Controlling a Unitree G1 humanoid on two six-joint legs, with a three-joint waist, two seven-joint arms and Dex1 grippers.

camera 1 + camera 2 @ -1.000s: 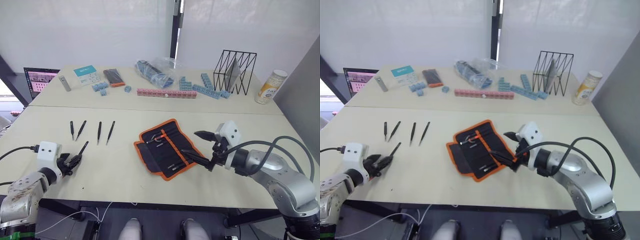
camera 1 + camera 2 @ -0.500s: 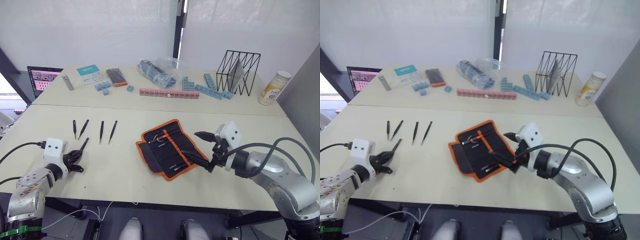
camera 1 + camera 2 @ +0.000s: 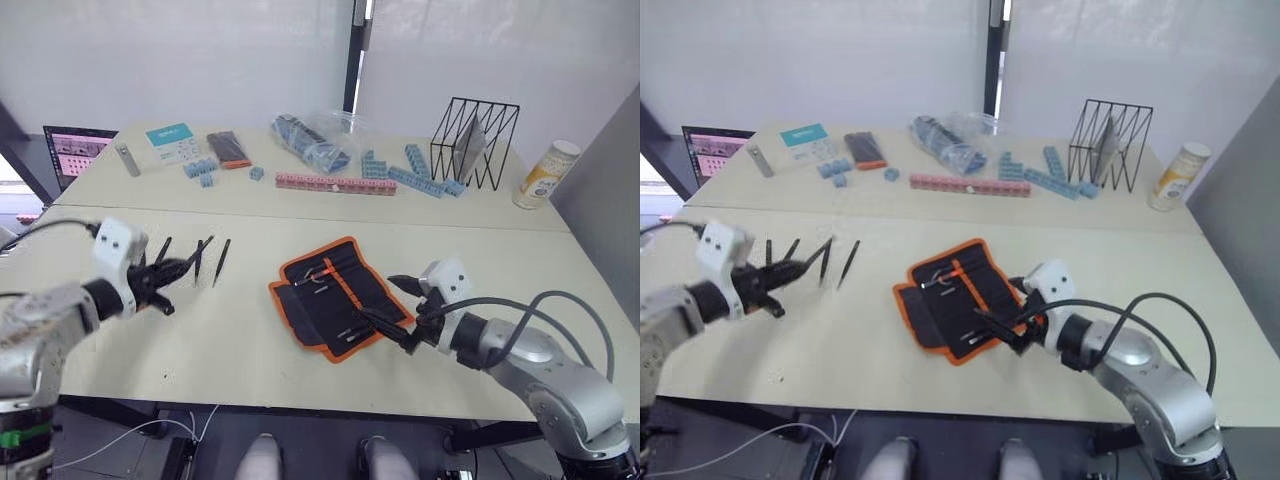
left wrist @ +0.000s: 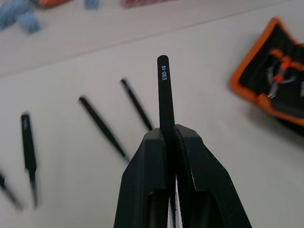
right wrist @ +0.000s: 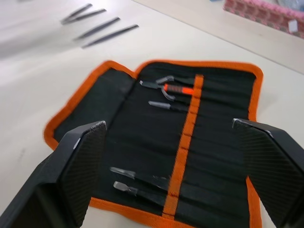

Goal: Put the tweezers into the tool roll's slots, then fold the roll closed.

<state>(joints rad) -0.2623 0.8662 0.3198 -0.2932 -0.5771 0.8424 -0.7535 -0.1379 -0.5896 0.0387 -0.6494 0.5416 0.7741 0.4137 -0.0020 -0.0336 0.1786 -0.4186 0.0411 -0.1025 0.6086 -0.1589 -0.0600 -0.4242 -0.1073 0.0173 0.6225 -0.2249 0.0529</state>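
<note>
Loading step: left gripper (image 4: 168, 142) jaws clenched on one pair of tweezers (image 4: 165, 97), well left of the tool roll (image 3: 335, 295) — the right gripper (image 3: 398, 310), jaws released, hovers over the roll's near right corner; next, carry it to a free slot.

My two head eyes look forward and down over the table (image 3: 300, 350), side by side, so both take in nearly the same spread, with the tool roll (image 3: 335, 295) at centre frame. My left wrist camera sits close, sighting along my left gripper (image 4: 168, 137) at the loose tweezers (image 4: 102, 127) beyond. My right wrist camera hangs close above the roll, between my right gripper (image 5: 171, 137) fingers. Both wrist views share the roll.
</note>
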